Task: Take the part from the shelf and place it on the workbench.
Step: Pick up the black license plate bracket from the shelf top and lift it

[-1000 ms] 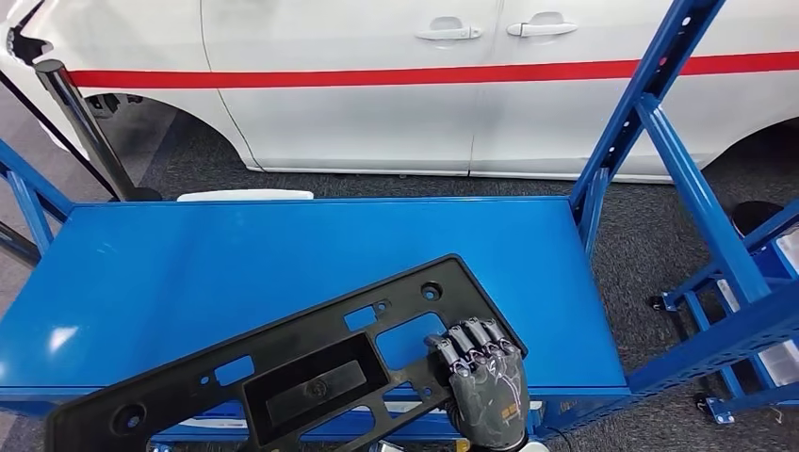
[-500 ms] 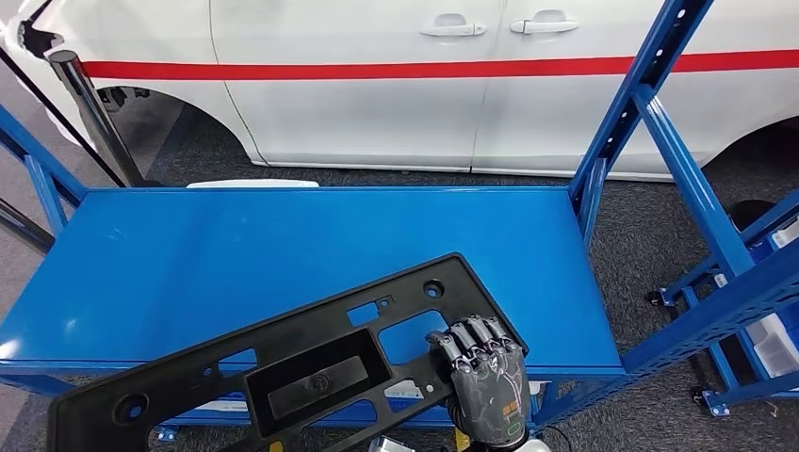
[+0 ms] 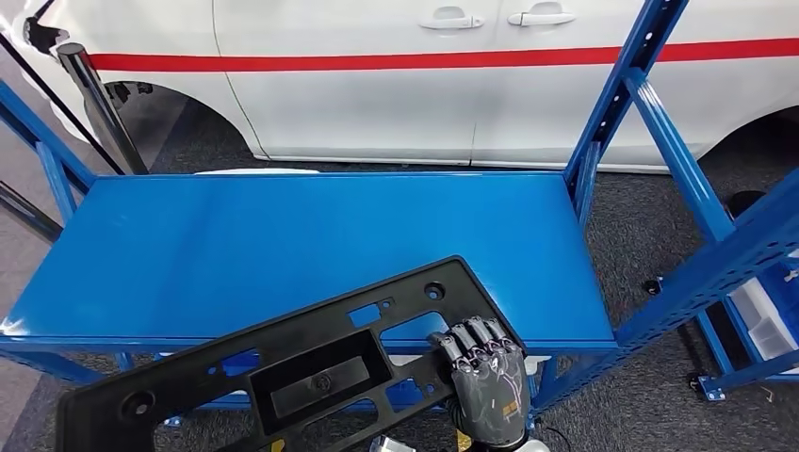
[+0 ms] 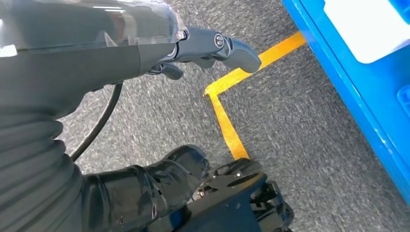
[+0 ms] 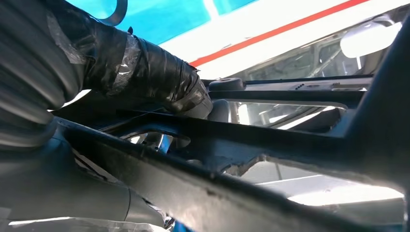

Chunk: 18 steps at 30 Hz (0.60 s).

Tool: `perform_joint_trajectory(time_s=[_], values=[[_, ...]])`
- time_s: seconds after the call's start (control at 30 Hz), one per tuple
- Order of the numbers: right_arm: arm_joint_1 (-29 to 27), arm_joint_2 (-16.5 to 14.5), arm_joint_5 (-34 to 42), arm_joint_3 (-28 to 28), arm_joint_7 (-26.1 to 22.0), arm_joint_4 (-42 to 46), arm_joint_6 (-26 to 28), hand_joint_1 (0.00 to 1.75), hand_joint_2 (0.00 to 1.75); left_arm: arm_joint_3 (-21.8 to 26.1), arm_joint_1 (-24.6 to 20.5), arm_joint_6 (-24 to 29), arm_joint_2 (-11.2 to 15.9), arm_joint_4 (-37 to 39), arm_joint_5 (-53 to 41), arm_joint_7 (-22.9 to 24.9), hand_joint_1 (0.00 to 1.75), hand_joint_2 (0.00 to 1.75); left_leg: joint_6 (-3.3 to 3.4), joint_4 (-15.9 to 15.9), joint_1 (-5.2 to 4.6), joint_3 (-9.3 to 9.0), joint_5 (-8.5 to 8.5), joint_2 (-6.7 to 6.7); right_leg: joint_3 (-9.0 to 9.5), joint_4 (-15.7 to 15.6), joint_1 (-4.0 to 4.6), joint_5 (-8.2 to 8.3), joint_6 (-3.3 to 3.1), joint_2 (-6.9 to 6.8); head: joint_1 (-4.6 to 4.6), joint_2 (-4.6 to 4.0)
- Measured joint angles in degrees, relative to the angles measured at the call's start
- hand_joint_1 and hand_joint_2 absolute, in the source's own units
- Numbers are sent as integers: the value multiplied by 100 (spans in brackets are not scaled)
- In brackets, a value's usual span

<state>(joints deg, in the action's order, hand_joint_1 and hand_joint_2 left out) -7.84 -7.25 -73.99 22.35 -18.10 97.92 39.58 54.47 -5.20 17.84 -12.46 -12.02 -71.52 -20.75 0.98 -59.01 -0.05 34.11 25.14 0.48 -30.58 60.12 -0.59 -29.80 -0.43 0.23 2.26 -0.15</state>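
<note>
Over workbench (image 3: 311, 245), part (image 3: 292, 372) nearer edge.

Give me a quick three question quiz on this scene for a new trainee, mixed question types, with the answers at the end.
1. True or false: the black plastic part lies flat on the blue workbench.
2. Which hand grips the part? A) left hand B) right hand C) both hands
3. Fill in: the floor tape under the left hand is ____ in colour.

Key
1. False. The right hand holds it, and its near side overhangs the bench's near edge.
2. B. Its fingers curl over the part's edge.
3. Yellow. The yellow tape makes a corner on grey carpet.
</note>
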Motion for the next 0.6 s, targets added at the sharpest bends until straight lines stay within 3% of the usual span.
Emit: perform_joint_trajectory(time_s=[0.07, 0.1, 0.17, 0.23, 0.27, 0.3, 0.37, 0.43, 0.53, 0.6], values=[[2, -12, 0, -6, 1, -1, 0, 175, 175, 0, 4, 1, 1, 0, 1, 1, 0, 175, -76, -110, 21, 75, 117, -7, -53, -34, -6, 60, -101, -10, -6, 0], [2, -19, 0, -8, 2, -1, 0, 175, 175, 0, 8, 1, 1, 0, 1, 1, 0, 175, -108, -292, 31, 151, 290, -11, -90, -45, -11, 101, -146, -16, -12, 0], [3, -26, 0, -14, 3, -1, 0, 175, 175, 0, 11, 1, 1, 0, 1, 1, 0, 175, -155, -942, 46, 378, 768, -12, -185, -42, 0, 172, -189, -25, -22, 0], [2, -27, 0, -18, 4, -4, 0, 175, 175, 0, 15, 2, 1, 0, 1, 1, 0, 175, -166, -1515, 52, 516, 1033, -12, -290, -29, 25, 239, -196, -33, -22, 0], [2, -27, 0, -19, 4, -8, 0, 175, 175, 0, 16, 2, 1, 0, 1, 1, 0, 175, -153, -1534, 49, 446, 1003, -13, -338, -19, 36, 268, -197, -35, -23, 0], [2, -27, 0, -20, 4, -11, 0, 175, 175, 0, 17, 2, 1, 0, 0, 1, 0, 175, -127, -1331, 42, 264, 882, -14, -375, -8, 46, 292, -196, -34, -23, 0], [2, -28, 0, -21, 4, -16, 0, 175, 175, 1, 10, 2, 6, 0, 0, 1, 0, 175, -35, -508, 5, -290, 607, -20, -413, 8, 61, 331, -181, -32, -21, 0], [4, -29, 0, -21, 7, -16, 0, 175, 175, 2, -1, 2, 16, 0, 1, 1, 0, 175, 39, 71, -42, -628, 493, -22, -426, 1, 50, 383, -132, -38, -21, 0], [7, -28, 0, -22, 9, -16, 0, 175, 175, 2, -1, 2, 19, 0, 1, 1, 0, 175, 101, 251, -59, -646, 398, -12, -433, -32, 31, 464, -34, -47, -20, 0], [7, -27, 1, -31, 10, -18, 0, 175, 175, 2, -2, 1, 15, 0, 0, 1, 0, 175, 161, 365, -26, -633, 267, 10, -512, 134, 37, 285, 18, -36, -17, 0]])
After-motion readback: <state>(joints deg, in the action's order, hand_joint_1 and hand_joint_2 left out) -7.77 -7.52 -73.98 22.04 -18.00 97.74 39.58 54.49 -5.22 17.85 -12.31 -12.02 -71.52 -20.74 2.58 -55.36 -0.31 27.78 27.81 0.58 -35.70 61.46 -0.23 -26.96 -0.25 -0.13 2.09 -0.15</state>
